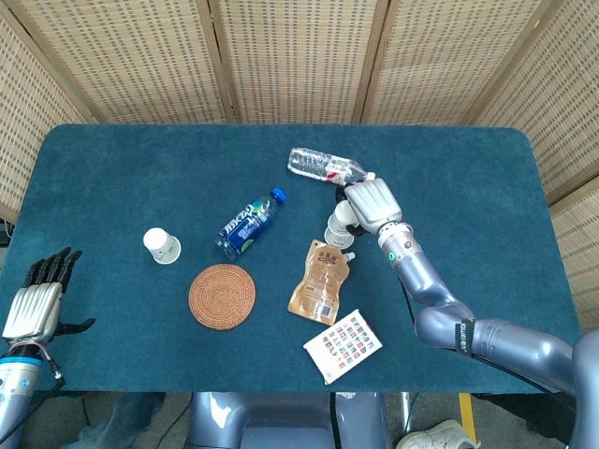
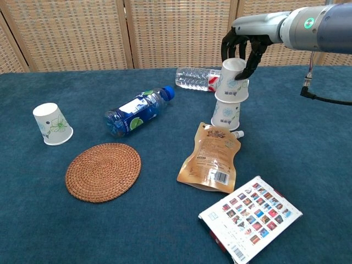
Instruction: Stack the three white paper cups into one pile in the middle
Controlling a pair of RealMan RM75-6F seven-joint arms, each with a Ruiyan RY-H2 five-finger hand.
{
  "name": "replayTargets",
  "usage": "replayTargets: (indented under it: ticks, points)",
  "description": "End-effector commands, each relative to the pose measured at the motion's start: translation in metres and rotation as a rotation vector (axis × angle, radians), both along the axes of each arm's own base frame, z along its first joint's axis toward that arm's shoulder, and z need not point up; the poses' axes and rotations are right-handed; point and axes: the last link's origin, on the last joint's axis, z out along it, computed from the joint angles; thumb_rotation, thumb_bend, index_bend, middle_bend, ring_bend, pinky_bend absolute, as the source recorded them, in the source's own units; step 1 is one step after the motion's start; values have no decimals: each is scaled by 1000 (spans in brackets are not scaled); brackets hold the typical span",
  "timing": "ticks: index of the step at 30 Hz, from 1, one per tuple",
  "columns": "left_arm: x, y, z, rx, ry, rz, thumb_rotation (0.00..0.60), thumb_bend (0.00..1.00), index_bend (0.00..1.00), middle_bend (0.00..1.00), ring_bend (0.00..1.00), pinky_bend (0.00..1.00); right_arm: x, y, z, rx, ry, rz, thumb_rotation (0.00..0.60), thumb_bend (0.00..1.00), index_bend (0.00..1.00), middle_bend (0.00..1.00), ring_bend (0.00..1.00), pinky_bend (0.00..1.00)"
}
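Upper white paper cup (image 2: pixel 232 80), upside down, sits over a second inverted white paper cup (image 2: pixel 226 115) right of centre on the blue cloth table (image 2: pixel 308 165). The right hand (image 2: pixel 242 48) grips the upper cup from above, dark fingers (image 2: pixel 254 56) wrapped round its top; the head view shows most of both cups beside that hand (image 1: pixel 372 202). Third white paper cup (image 2: pixel 52 124), floral print, stands inverted at far left. The left hand (image 1: pixel 37 301), seen only in the head view, lies at the near left edge, fingers spread, holding nothing. Also present: clear plastic water bottle (image 2: pixel 197 78) lying behind the stack, blue drink bottle (image 2: pixel 136 111), round woven coaster (image 2: pixel 103 171), brown spouted pouch (image 2: pixel 211 157), printed card packet (image 2: pixel 251 216).
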Motion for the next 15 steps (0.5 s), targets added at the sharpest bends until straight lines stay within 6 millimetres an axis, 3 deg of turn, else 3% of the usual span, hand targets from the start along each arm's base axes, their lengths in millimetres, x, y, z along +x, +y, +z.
replayTargets:
  ticks: [1, 3, 5, 6, 8, 15]
  points:
    - [0, 0, 0, -1, 0, -1, 600, 0, 0, 0, 0, 0, -2, 0, -1, 7, 5, -10, 600, 231, 227, 303, 308, 378]
    - [0, 0, 0, 1, 0, -1, 600, 0, 0, 0, 0, 0, -4, 1, -2, 38, 10, -28, 600, 84, 60, 136, 195, 197]
    - [0, 0, 0, 0, 0, -1, 600, 0, 0, 0, 0, 0, -6, 2, -2, 62, 17, -42, 600, 11, 1, 17, 78, 70]
    - [0, 0, 0, 0, -1, -1, 600, 0, 0, 0, 0, 0, -5, 3, -2, 70, 20, -46, 600, 4, 0, 4, 47, 39]
    - [0, 0, 0, -3, -1, -1, 600, 0, 0, 0, 0, 0, -5, 4, -1, 81, 22, -53, 600, 0, 0, 0, 5, 2]
    - [-1, 0, 0, 0, -1, 1, 600, 0, 0, 0, 0, 0, -10, 16, 14, 61, 30, -37, 600, 0, 0, 0, 0, 0]
